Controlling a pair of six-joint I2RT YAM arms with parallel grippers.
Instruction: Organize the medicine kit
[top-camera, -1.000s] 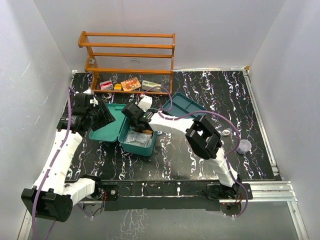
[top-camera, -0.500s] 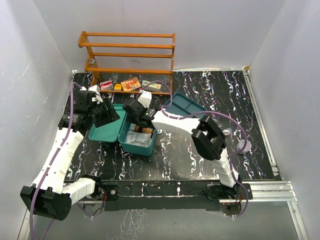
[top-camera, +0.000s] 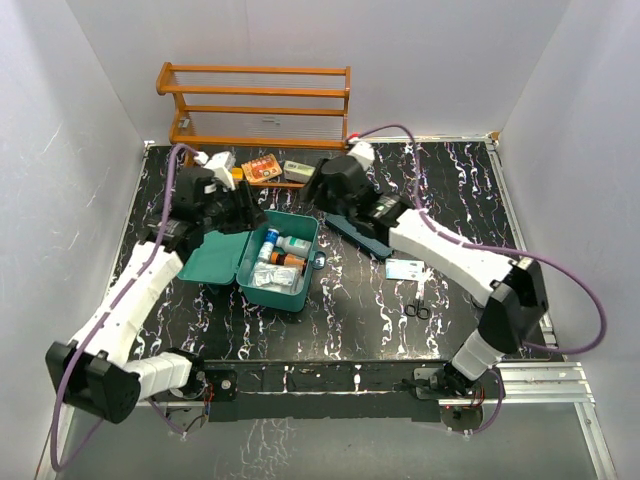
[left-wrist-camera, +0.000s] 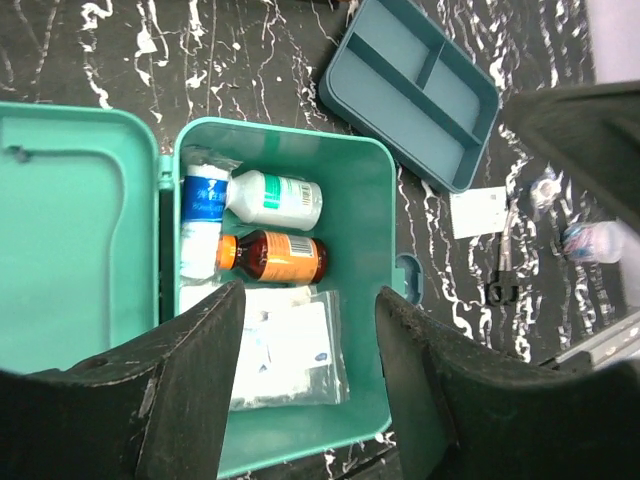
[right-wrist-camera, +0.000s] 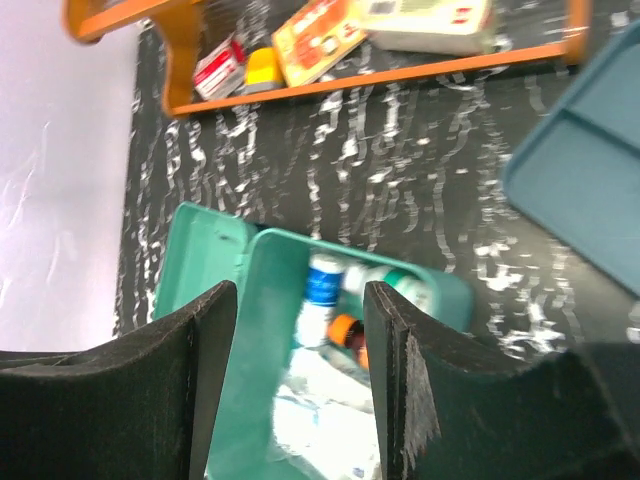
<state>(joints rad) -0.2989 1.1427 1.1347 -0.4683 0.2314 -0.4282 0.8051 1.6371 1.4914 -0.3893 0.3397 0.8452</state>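
Observation:
The medicine kit (top-camera: 283, 290) is a teal-green box lying open left of centre, its lid (top-camera: 212, 260) folded out to the left. Inside lie a white bottle (left-wrist-camera: 275, 199), an amber bottle (left-wrist-camera: 271, 257), a blue-and-white pack (left-wrist-camera: 204, 195) and a clear bag of white pads (left-wrist-camera: 287, 346). My left gripper (top-camera: 238, 205) hangs open and empty above the kit's back left corner; in the left wrist view (left-wrist-camera: 310, 297) it looks down into the kit (left-wrist-camera: 375, 240). My right gripper (top-camera: 327, 183) is open and empty behind the kit, raised; the right wrist view (right-wrist-camera: 298, 300) shows the kit (right-wrist-camera: 250, 340) below it.
A flat darker teal tray (top-camera: 368, 230) lies right of the kit, partly under the right arm. A white card (top-camera: 405, 268) and scissors (top-camera: 418, 306) lie further right. The orange rack (top-camera: 255, 105) stands at the back, with small boxes (top-camera: 262, 168) on its lowest shelf.
My right gripper has lifted out of the kit and swung back and right toward the rack. My left gripper has moved back and right over the kit's back left corner. The kit's contents now show.

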